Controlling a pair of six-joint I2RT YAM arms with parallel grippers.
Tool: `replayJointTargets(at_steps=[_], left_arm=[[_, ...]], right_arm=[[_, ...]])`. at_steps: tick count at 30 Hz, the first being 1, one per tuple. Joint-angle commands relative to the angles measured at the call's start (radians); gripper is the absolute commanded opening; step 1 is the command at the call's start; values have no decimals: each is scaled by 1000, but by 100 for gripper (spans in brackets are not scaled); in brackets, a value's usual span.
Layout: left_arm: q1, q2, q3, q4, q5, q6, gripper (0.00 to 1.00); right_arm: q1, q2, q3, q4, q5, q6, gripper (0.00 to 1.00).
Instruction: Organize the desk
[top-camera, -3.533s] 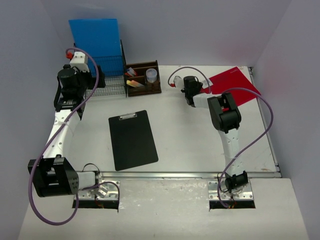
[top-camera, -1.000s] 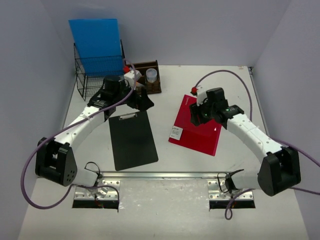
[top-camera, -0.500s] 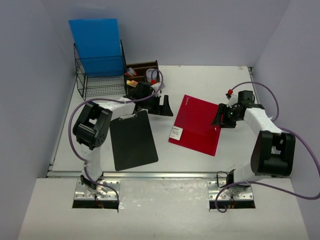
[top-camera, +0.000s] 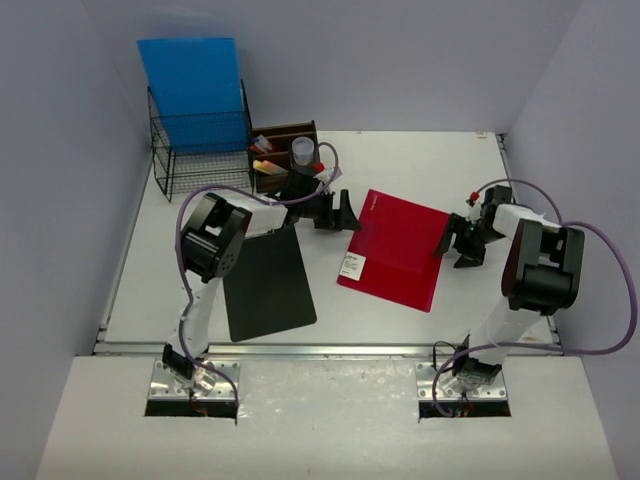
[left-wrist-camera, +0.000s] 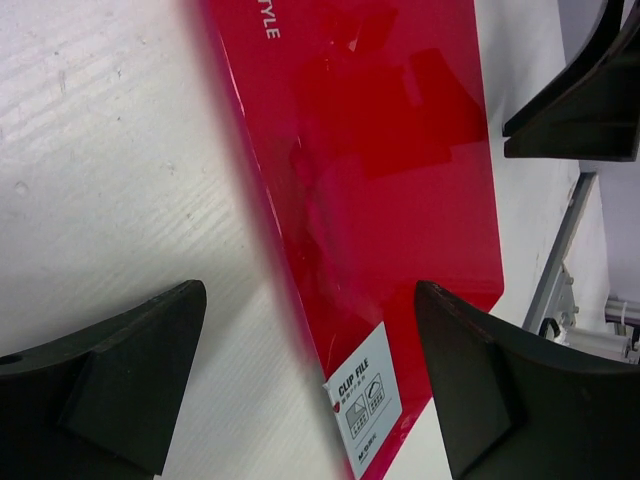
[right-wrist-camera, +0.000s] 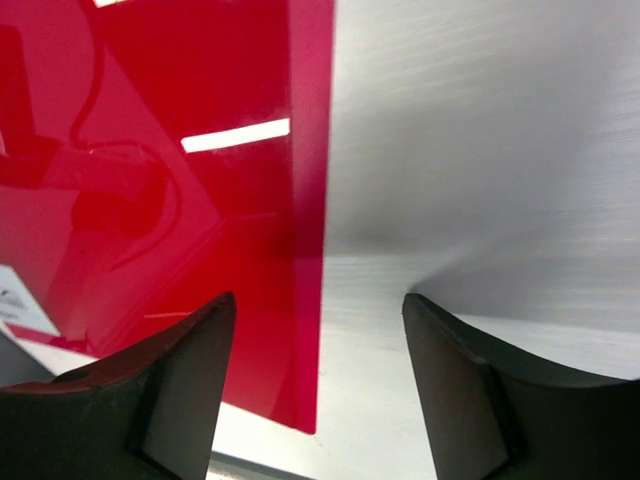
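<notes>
On the white desk lies a flat red clip file with a white label at its near left corner. My left gripper hovers open at the file's left edge. In the left wrist view its black fingers straddle that edge and the label, with my left gripper gripping nothing. My right gripper stands open at the file's right edge. In the right wrist view the red file ends between the spread jaws of my right gripper.
A black clipboard lies left of the file. A brown wooden organizer with small items and a wire basket holding a blue folder stand at the back left. A silver rail runs along the front edge.
The left gripper has slid right, up to the file's left edge. The right gripper has drawn back to the file's right edge and spread wider. The red file lies where it was.
</notes>
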Motion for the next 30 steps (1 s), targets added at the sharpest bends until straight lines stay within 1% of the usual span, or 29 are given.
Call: replayJointTargets(at_steps=[1, 6, 12, 15, 21, 24, 28, 30], left_arm=[[-8, 44, 16, 57, 16, -30, 84], [-9, 85, 8, 83, 0, -55, 84], [-29, 146, 26, 116, 26, -86, 84], [-46, 178, 55, 116, 47, -96, 84], [-81, 219, 90, 133, 87, -132, 84], [-101, 237, 96, 175, 149, -180, 81], [-110, 240, 70, 302, 229, -262, 72], [-117, 243, 65, 342, 265, -288, 69]], right_arm=[[-8, 8, 40, 28, 49, 10, 72], [-7, 81, 71, 58, 1, 36, 74], [19, 192, 151, 35, -51, 61, 74], [43, 243, 191, 10, -72, 64, 73], [94, 295, 210, -6, -90, 66, 69], [109, 317, 223, -17, -107, 71, 66], [124, 327, 229, -14, -126, 73, 63], [132, 330, 231, -14, -130, 69, 62]])
